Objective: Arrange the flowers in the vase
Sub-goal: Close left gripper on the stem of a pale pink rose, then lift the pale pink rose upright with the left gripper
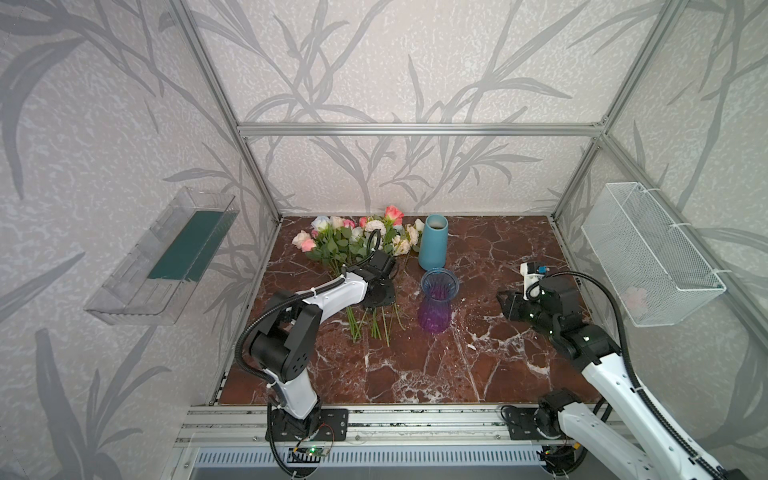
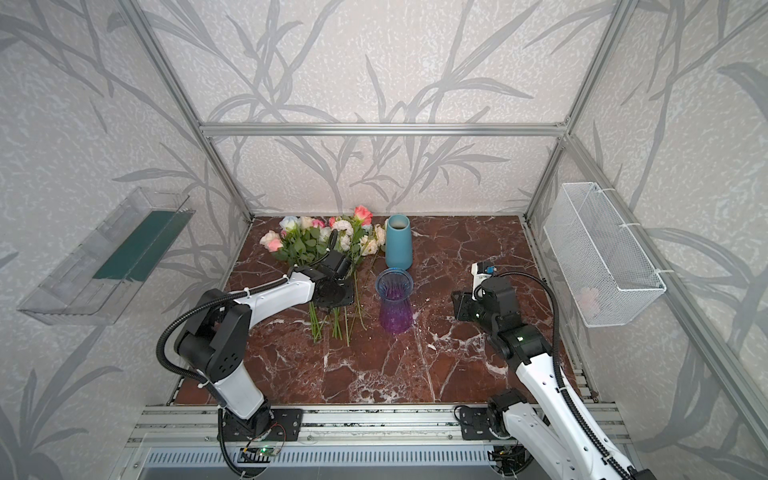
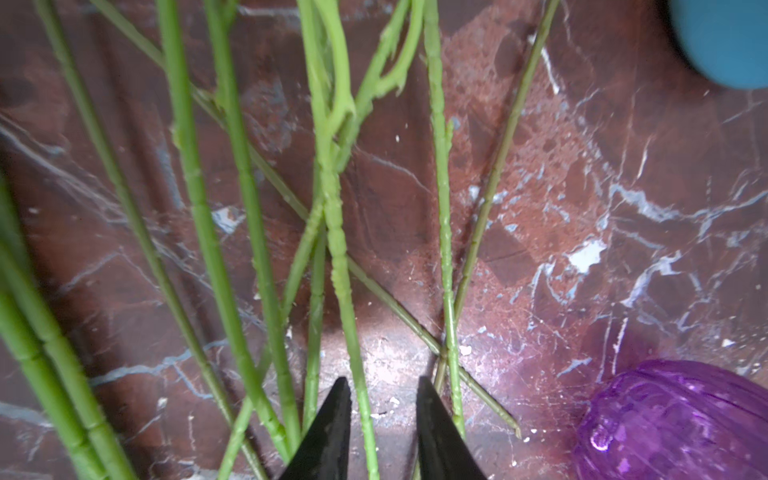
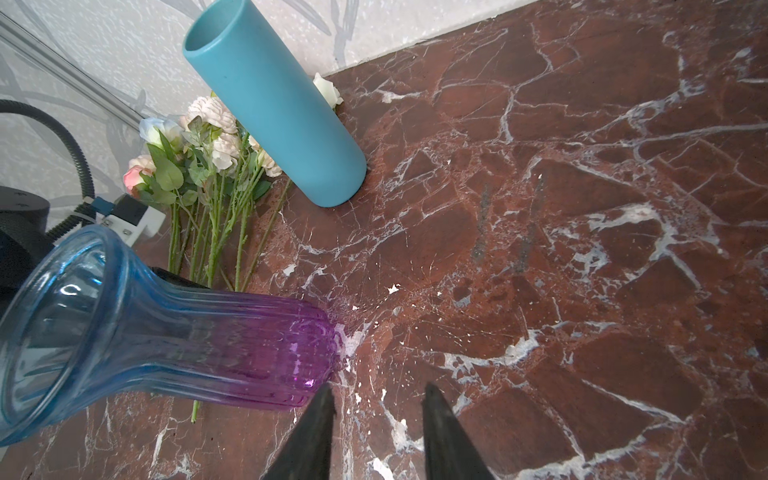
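My left gripper [image 3: 384,419] sits nearest. Its jaws are spread with one green stem [image 3: 338,266] passing between them, not pinched. The flowers [image 1: 353,239] lie flat on the marble table [image 1: 478,365], blooms toward 11 o'clock and stem ends toward 6. The glass vase [image 1: 438,303] stands upright mid-table, with the teal vase [image 1: 433,243] at its 12. My right gripper [image 4: 376,415] is at the glass vase's 3 o'clock, jaws apart over bare marble.

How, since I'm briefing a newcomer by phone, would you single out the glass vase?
On the red-brown marble tabletop, find the flowers at the back left; just right of their stem ends stands the glass vase, in front of the teal vase. Unlike that opaque, smooth neighbour, it is see-through and ribbed, blue at its flared rim fading to purple at the base.
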Action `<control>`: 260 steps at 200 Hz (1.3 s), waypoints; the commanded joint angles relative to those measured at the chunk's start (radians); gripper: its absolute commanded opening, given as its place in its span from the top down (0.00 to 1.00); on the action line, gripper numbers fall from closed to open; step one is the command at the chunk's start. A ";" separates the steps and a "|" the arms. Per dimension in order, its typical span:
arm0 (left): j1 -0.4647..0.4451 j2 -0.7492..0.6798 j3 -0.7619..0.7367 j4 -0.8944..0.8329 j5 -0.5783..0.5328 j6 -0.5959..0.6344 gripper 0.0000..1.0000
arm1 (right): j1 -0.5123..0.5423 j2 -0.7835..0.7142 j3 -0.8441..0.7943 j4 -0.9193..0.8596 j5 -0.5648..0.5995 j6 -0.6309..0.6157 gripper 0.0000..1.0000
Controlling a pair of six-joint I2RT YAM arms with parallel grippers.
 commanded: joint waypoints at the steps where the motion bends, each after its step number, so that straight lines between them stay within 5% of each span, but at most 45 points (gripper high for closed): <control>1: -0.006 0.040 -0.020 0.002 -0.008 -0.021 0.70 | 0.006 -0.020 0.000 0.000 -0.012 0.005 0.63; 121: -0.011 -0.013 -0.005 -0.054 -0.074 0.011 0.91 | 0.007 -0.025 0.009 0.007 -0.033 0.016 0.63; 210: -0.010 -0.260 0.136 -0.198 -0.203 0.007 1.00 | 0.008 0.011 0.081 0.013 -0.061 0.004 0.63; 260: -0.013 -0.444 0.232 -0.097 -0.161 0.138 1.00 | 0.008 0.018 0.124 0.037 -0.075 0.006 0.63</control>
